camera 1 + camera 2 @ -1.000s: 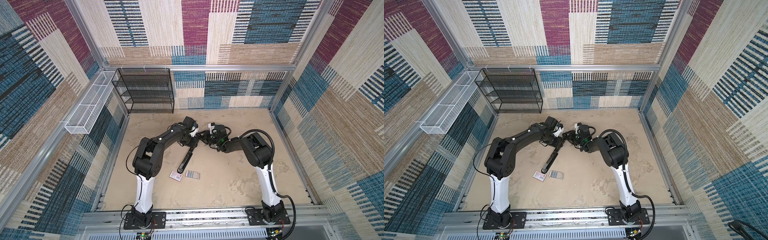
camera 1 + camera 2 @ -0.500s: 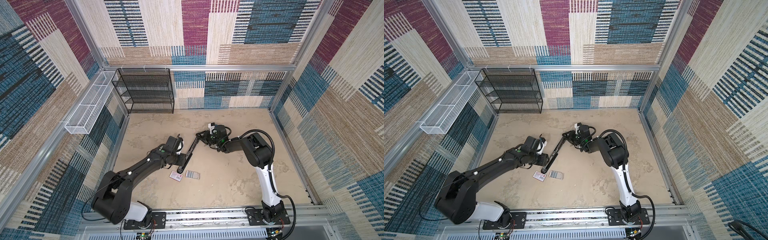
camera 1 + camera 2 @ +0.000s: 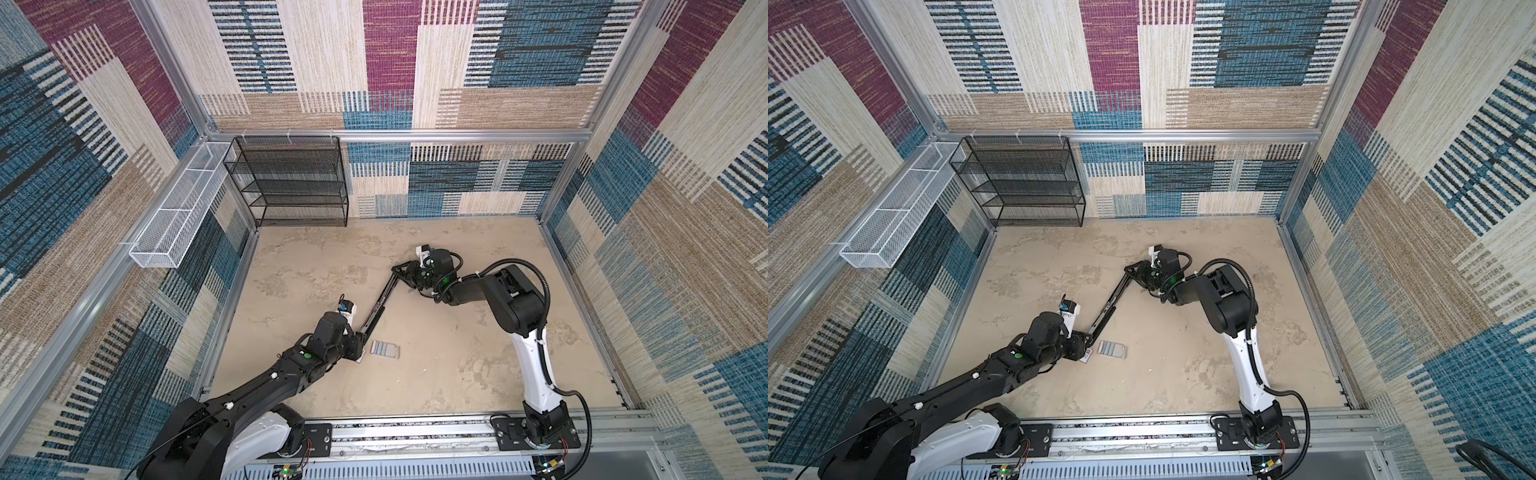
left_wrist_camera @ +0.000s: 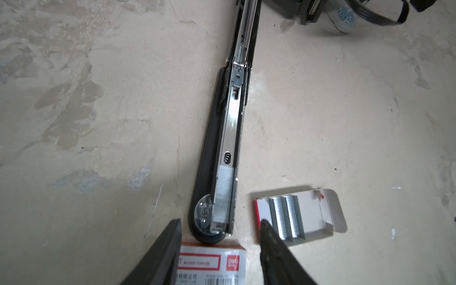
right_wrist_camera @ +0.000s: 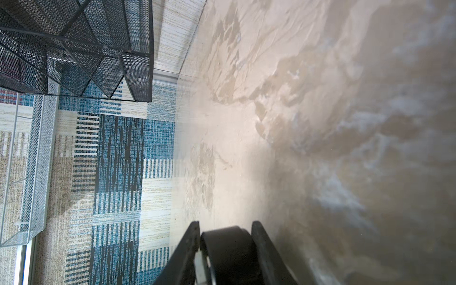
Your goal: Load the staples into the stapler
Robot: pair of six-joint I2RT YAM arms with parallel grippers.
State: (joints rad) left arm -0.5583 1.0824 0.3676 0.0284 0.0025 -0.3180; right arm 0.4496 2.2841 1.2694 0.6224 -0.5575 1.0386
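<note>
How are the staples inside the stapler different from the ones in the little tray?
The stapler staples are one strip; the tray staples are at least two, side by side. The stapler staples sit tucked in a metal channel; the tray staples lie in open cardboard beside the stapler. Both are grey, shiny strips.

The opened stapler (image 3: 380, 301) lies as a long diagonal bar across the middle of the table (image 3: 457, 386), with the staple tray (image 3: 385, 349) and box (image 4: 212, 264) crowding its near end. The table's right edge and far right corner are free; a black shelf (image 3: 291, 183) fills the far left corner.
</note>
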